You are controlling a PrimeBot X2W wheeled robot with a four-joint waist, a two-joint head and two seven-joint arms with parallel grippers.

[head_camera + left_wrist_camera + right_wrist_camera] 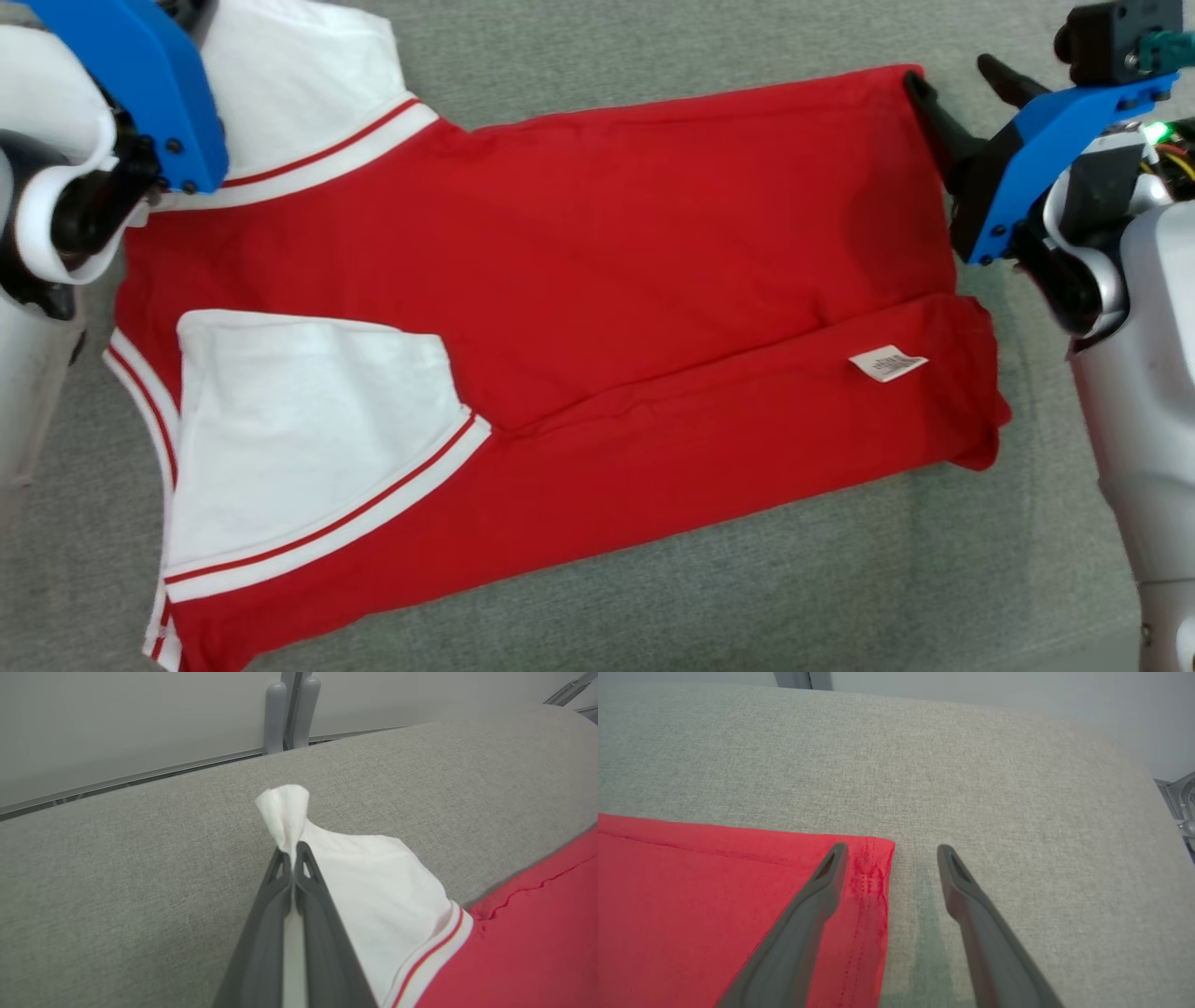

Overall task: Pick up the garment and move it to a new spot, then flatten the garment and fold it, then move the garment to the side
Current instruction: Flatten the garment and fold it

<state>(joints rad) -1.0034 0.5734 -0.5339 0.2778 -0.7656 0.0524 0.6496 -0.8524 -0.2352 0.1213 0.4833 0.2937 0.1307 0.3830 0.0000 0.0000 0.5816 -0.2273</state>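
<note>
A red garment (597,280) with white sleeves lies spread across the grey surface, its near long edge folded over the body and a white label (887,363) showing. The near white sleeve (308,439) lies folded on the red body. My left gripper (293,851) is shut on the tip of the far white sleeve (373,896), which bunches up past the fingertips. My right gripper (889,851) is open over the garment's far right hem corner (873,872), one finger above the red cloth and the other above bare surface. In the head view the right gripper (952,79) sits at that corner.
The grey fabric surface (653,597) stretches around the garment on all sides. A pale wall with a grey post (289,709) stands behind its far edge. My pale forearms (1148,401) flank the garment left and right.
</note>
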